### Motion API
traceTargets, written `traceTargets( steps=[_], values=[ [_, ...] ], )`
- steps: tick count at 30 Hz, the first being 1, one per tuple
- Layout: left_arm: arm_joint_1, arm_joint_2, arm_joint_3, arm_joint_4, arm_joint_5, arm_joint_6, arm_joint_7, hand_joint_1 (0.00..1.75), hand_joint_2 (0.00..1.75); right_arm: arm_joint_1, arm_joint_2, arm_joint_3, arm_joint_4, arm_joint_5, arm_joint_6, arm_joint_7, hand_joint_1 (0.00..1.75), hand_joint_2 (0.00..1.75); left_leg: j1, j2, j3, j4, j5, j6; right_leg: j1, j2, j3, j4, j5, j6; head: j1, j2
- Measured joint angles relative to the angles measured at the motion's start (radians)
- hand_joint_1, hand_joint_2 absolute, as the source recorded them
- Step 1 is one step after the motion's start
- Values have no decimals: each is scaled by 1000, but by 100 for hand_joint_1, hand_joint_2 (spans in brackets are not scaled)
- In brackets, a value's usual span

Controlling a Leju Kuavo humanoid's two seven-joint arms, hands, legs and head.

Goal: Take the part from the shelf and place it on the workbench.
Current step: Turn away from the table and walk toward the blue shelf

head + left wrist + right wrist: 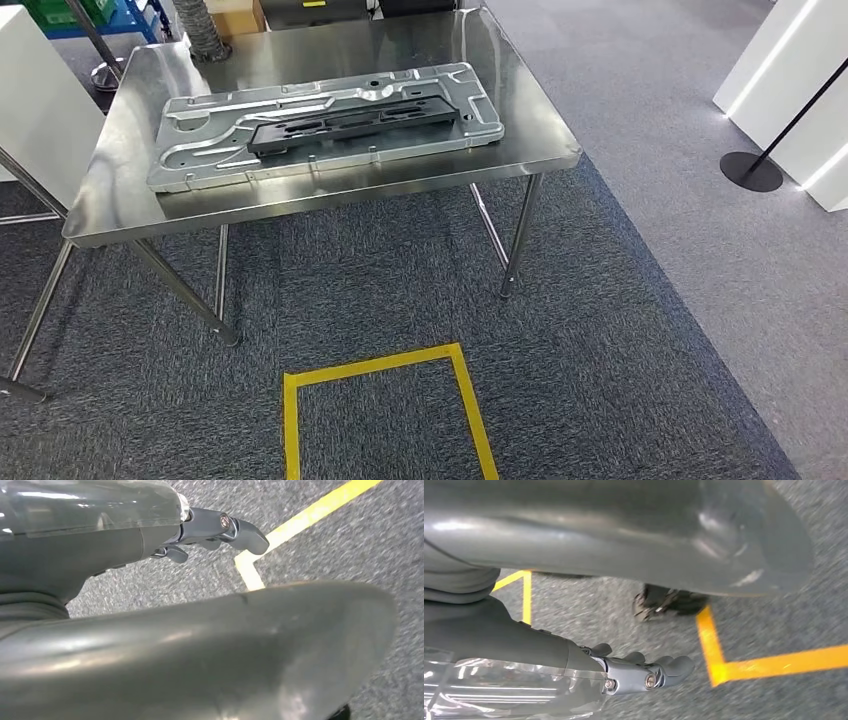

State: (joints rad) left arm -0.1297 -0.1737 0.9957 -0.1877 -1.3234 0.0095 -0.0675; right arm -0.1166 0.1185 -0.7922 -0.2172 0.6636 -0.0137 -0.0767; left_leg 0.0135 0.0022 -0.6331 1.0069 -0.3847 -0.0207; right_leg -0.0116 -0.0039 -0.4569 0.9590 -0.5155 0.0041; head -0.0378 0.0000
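Two hands hanging at my sides, both empty. My left hand [220,532] is pointing down at grey carpet near a corner of yellow floor tape [305,517]; its fingers are lying loosely extended with nothing between them. My right hand [644,672] is doing the same on its side, fingers slack and apart, holding nothing, above another corner of tape.

I am looking down at a steel worktop [540,120] ahead of me, beyond a yellow taped square [385,400] on the floor. A large stamped metal panel [200,150] is lying flat on it, running almost the width of the top. A long black part [350,120] is resting on that panel, lengthwise, roughly in its middle. No shelf is appearing in my view, so I am not able to tell whether this black piece is the task's part already set down or a separate one.

Handling judgement: the black part is looking like a rigid moulded or pressed bar with slots, probably light for its length but awkward, likely to tip if taken at one end. I would be taking hold with both hands, one near each end, fingers hooking under the long edges. The panel beneath is looking thin, stiff, sharp-edged and slippery, so anything set on it may be sliding.
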Motion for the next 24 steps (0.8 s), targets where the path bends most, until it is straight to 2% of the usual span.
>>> traceTargets(
  steps=[1,2,3,4,5,6,7,8,9,10,11,12,13,14,15,16,17,19,20,21,22,23,24],
  values=[
    [3,0,0,0,0,1,0,0,0,3,-4,1,3,0,-3,6,0,44,1,0,-13,25,-33,-4,-2,-3,-13,-2,13,-9,0,0],
    [6,0,0,0,0,2,1,0,0,7,-10,4,5,0,-6,13,0,87,2,-1,-29,72,-83,-6,-2,-7,-29,-2,26,-15,0,0],
    [8,0,0,0,-1,2,1,0,0,11,-18,6,8,1,-9,23,0,131,2,-1,-48,137,-140,-8,0,-9,-45,-1,39,-18,0,0],
    [10,0,0,0,-1,3,1,0,0,16,-25,9,11,2,-12,34,0,175,2,-1,-62,207,-182,-10,1,-11,-63,1,51,-19,0,0],
    [11,0,0,0,-2,3,2,0,0,20,-33,11,15,3,-16,46,0,131,2,-1,-67,264,-202,-11,3,-14,-80,4,62,-19,0,0],
    [12,0,0,0,-2,4,2,0,0,23,-40,12,18,5,-20,57,0,87,2,-1,-58,292,-196,-11,4,-16,-99,8,73,-18,0,0],
    [13,0,0,0,-3,5,2,0,0,25,-47,13,21,6,-22,64,0,44,2,0,-32,285,-171,-9,5,-17,-116,14,83,-17,0,0],
    [14,0,0,0,-3,6,2,0,0,26,-54,15,24,7,-23,68,0,0,1,0,13,240,-141,-6,5,-17,-132,20,92,-14,0,0],
    [13,0,0,0,-3,7,1,0,0,26,-60,15,27,8,-22,71,0,0,0,0,71,168,-127,0,5,-18,-146,26,100,-12,0,0],
    [11,0,0,0,-3,9,1,0,0,27,-67,16,30,10,-20,72,0,0,-3,1,130,85,-130,6,6,-18,-156,32,107,-7,0,0],
    [10,0,0,0,-3,10,-1,0,0,27,-73,17,33,11,-18,73,0,0,-7,1,174,18,-141,13,6,-18,-162,35,115,-1,0,0],
    [8,0,0,0,-3,11,-2,0,0,27,-79,19,35,12,-17,73,0,0,-10,1,198,-27,-154,20,6,-19,-165,36,123,5,0,0],
    [7,1,0,0,-3,11,-3,0,0,28,-83,20,38,13,-16,73,0,0,-13,1,204,-46,-157,26,5,-20,-167,34,132,12,0,0],
    [8,0,0,0,-3,11,-4,0,0,29,-85,21,40,13,-15,74,0,0,-13,0,197,-48,-149,34,4,-21,-168,30,141,19,0,0],
    [8,0,0,0,-2,11,-4,0,0,29,-86,22,41,14,-15,74,0,0,-12,2,190,-51,-138,43,2,-18,-172,32,137,26,0,0],
    [8,0,0,0,-2,11,-4,0,0,29,-86,22,42,14,-15,74,0,44,-11,3,180,-54,-125,51,0,-14,-178,46,116,31,0,0],
    [8,0,0,0,-2,11,-4,0,0,30,-86,22,43,14,-15,74,0,87,-10,5,168,-57,-111,59,-1,-10,-190,78,75,37,0,0],
    [8,-1,0,0,-2,11,-5,0,0,30,-83,23,45,15,-12,72,0,175,-11,6,138,-55,-87,65,-4,-4,-224,202,-32,44,0,0],
    [9,-1,0,0,-1,11,-6,0,0,30,-80,23,46,16,-9,70,0,175,-12,6,121,-52,-75,65,-4,-4,-238,269,-67,48,0,0],
    [9,-2,0,0,-1,11,-7,0,0,30,-77,23,47,18,-8,66,0,175,-12,6,104,-48,-64,63,-5,-3,-241,316,-77,50,0,0],
    [10,-2,0,0,0,11,-7,0,0,30,-74,24,47,21,-7,62,0,131,-13,6,87,-43,-55,61,-5,-3,-226,327,-66,51,0,0],
    [10,-2,0,0,0,11,-7,0,0,30,-72,25,47,25,-9,59,0,87,-12,6,71,-38,-47,58,-6,-3,-191,298,-40,50,0,0],
    [9,-2,0,0,0,12,-7,0,0,29,-71,27,47,30,-14,57,0,87,-12,5,58,-32,-41,55,-8,-3,-139,233,-13,49,0,0]
  ],
)
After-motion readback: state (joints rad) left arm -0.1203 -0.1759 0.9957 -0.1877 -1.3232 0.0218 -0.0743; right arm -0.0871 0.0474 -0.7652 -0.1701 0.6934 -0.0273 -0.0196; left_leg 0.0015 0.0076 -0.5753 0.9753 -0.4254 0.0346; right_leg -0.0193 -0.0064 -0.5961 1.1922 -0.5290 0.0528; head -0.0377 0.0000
